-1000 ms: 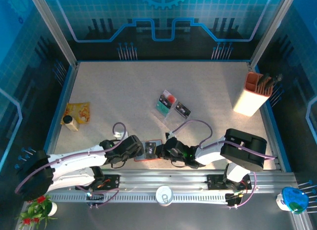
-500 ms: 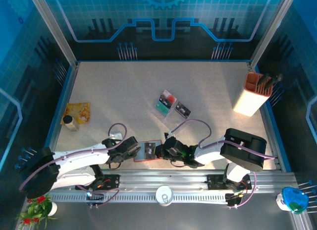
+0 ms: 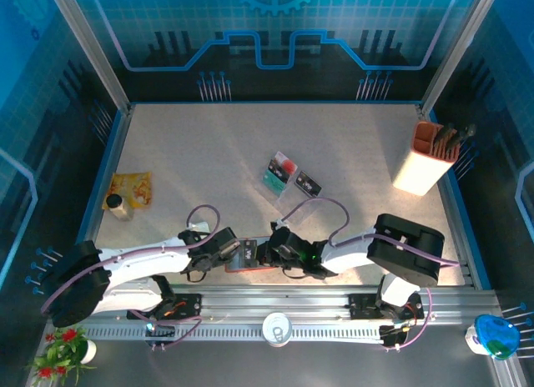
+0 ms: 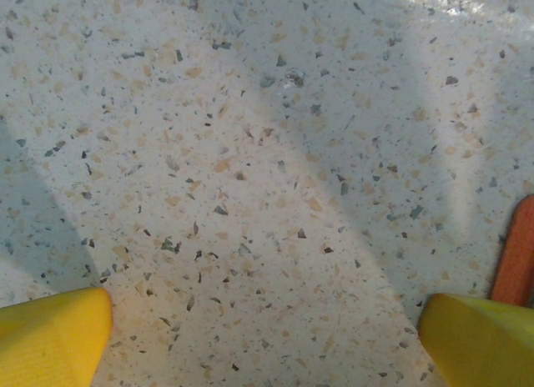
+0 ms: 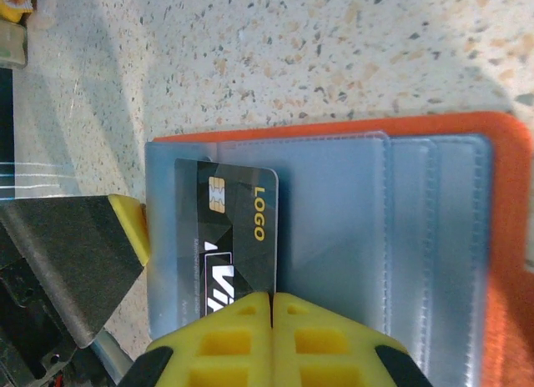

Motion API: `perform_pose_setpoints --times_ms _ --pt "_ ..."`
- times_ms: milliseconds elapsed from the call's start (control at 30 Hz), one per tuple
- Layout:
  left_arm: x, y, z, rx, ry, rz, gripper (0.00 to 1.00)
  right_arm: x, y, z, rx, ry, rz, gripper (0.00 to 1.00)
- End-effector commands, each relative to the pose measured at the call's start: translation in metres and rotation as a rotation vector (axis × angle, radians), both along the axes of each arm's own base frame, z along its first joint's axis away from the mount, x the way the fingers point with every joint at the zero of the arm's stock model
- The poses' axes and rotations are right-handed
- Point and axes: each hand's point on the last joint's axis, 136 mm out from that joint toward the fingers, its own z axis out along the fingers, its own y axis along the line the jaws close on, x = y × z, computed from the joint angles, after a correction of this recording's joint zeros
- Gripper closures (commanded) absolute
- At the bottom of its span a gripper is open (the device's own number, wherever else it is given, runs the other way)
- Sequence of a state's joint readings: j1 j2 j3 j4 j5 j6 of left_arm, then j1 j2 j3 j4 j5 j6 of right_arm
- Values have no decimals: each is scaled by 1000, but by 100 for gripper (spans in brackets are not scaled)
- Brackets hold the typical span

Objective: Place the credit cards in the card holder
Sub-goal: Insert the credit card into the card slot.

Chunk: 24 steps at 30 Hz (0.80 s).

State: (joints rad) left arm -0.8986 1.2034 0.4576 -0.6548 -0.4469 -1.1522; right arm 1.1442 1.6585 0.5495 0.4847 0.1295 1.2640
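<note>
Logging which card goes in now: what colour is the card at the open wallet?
Black card, gold chip, yellow LOGO text; right wrist view shows it best.

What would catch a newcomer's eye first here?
Up front, the open orange-red wallet, with a black card lying on its grey-blue pocket and the right gripper shut at the card's edge. Farther back, more cards lie in the middle, and a tall orange-and-white box stands far right.
</note>
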Motion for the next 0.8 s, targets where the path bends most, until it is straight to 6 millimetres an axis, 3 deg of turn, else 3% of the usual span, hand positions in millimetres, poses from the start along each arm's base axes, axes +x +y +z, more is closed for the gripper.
perform_pose_setpoints --times_ms 0,200,333,467,567,767 --pt "-9 -14 -31 -70 73 -47 1 -6 6 -12 -47 26 46 100" --pt "-8 -16 -29 -80 68 -57 1 -11 26 -9 -47 28 165 100" --pt "-9 -16 -29 -85 67 -58 1 -12 29 4 -41 3 248 76" --pt "-9 -17 -27 -97 57 -54 1 -7 14 17 -73 -45 242 67" --pt "-9 -14 -25 -102 50 -48 1 -4 4 21 -132 -73 244 71" --pt "-10 -8 -19 -103 23 -33 1 -4 9 20 -183 -85 283 94"
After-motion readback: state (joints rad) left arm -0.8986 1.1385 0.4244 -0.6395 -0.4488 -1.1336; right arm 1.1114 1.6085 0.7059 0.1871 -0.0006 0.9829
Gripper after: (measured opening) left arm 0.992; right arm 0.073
